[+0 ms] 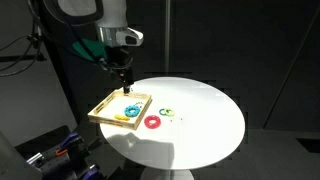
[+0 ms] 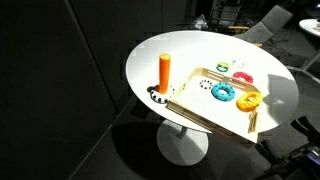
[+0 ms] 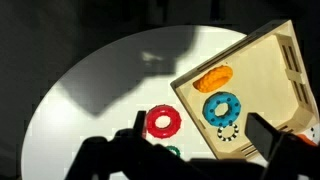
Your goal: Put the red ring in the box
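Counted, the bench (image 1: 205, 108) carries one red ring (image 1: 152, 122), one box (image 1: 102, 105), one teal ring (image 1: 131, 108), one yellow ring (image 2: 247, 100), one small green-yellow ring (image 1: 166, 112) and one upright orange cylinder (image 2: 164, 72). The teal and yellow rings lie inside the box; the red and green-yellow rings and the cylinder are outside it.

In an exterior view the gripper (image 1: 124, 82) hangs over the box's far rim, clear of everything. The red ring lies lower and off to one side of it, on the bare bench just past the box's near corner, close to the rim but apart from it.

In the wrist view the gripper (image 3: 197, 145) shows as two dark fingers (image 3: 265, 135) spread wide with nothing between them. The red ring (image 3: 163, 121) sits just ahead of one fingertip, beside the box (image 3: 232, 52), while the teal ring (image 3: 222, 107) lies ahead of the gap, inside the rim.

The red ring rests flat, with its hole facing straight up; being round, it has no long axis and points no particular way across the bench.
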You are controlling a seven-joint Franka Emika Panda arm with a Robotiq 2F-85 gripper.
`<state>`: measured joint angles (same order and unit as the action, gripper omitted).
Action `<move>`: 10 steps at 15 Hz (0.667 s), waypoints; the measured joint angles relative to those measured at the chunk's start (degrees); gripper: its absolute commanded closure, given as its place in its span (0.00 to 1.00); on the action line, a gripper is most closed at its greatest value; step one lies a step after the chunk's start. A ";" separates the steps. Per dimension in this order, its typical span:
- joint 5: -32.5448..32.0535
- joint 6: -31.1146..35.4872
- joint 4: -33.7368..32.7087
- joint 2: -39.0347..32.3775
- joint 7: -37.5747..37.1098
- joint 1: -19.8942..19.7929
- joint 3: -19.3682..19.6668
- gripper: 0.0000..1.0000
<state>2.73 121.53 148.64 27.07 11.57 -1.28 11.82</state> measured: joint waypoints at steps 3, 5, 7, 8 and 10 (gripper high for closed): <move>0.00 0.00 -0.02 0.00 0.00 0.00 0.00 0.00; 0.00 0.00 -0.02 0.01 0.00 0.00 0.00 0.00; 0.00 0.03 0.00 -0.13 -0.03 -0.11 -0.21 0.00; 0.00 0.44 0.00 -0.34 -0.07 -0.26 -0.38 0.00; 0.00 2.00 -0.04 -1.05 -0.12 -0.38 -0.60 0.00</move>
<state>2.73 123.53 148.60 26.02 11.45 -1.66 11.22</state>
